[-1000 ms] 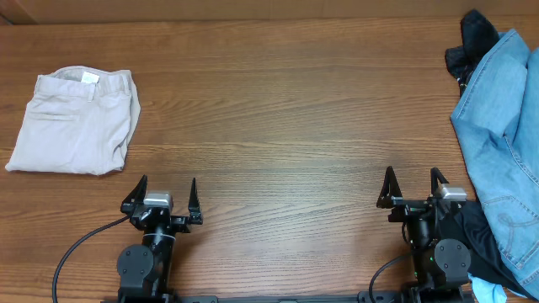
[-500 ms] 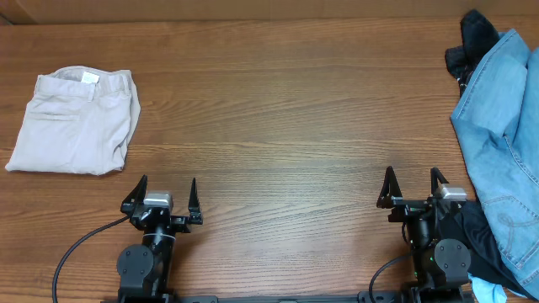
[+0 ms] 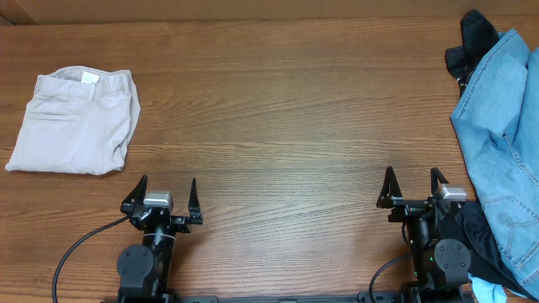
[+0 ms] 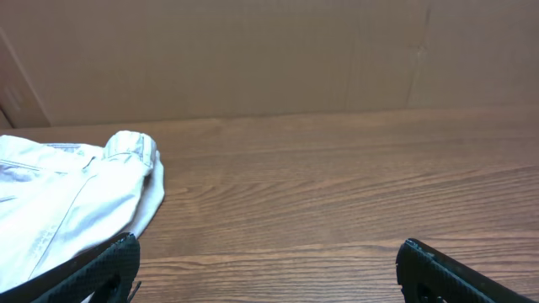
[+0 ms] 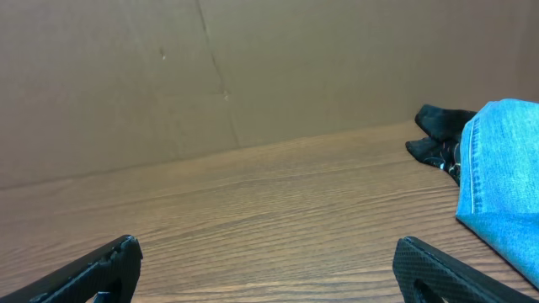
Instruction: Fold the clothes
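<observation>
Left hand (image 3: pixel 167 181): fingers wide apart, nothing between them, tips pointing toward the far edge. It is held well above the surface at the near edge, over bare wood. In the left wrist view both fingertips (image 4: pixel 101 268) show at the bottom corners, with only wood grain between them.

Right hand (image 3: pixel 412 172): fingers likewise spread, holding nothing, same pose at the near edge. The right wrist view shows bare wood between its fingertips (image 5: pixel 101 268).

A black cable (image 3: pixel 80 248) curls off the left arm's base toward the near-left corner.

Jeans (image 3: pixel 501 135): light-blue denim in a loose, unfolded heap along the right edge of the surface, running from the far-right corner down past the right arm's base. They lie just beside the right hand, on its right, not touching the fingers. A stitched seam shows on the near part. In the right wrist view the denim edge (image 5: pixel 501 168) is at far right.

A black garment (image 3: pixel 472 42) sticks out from under the far end of the jeans. More dark cloth (image 3: pixel 480 240) lies against the right arm's base under the denim; I cannot tell whether it is the same piece.

Beige trousers (image 3: pixel 76 122): folded, at far left, well apart from both hands.

A cardboard wall (image 4: pixel 253 59) stands behind the surface.
</observation>
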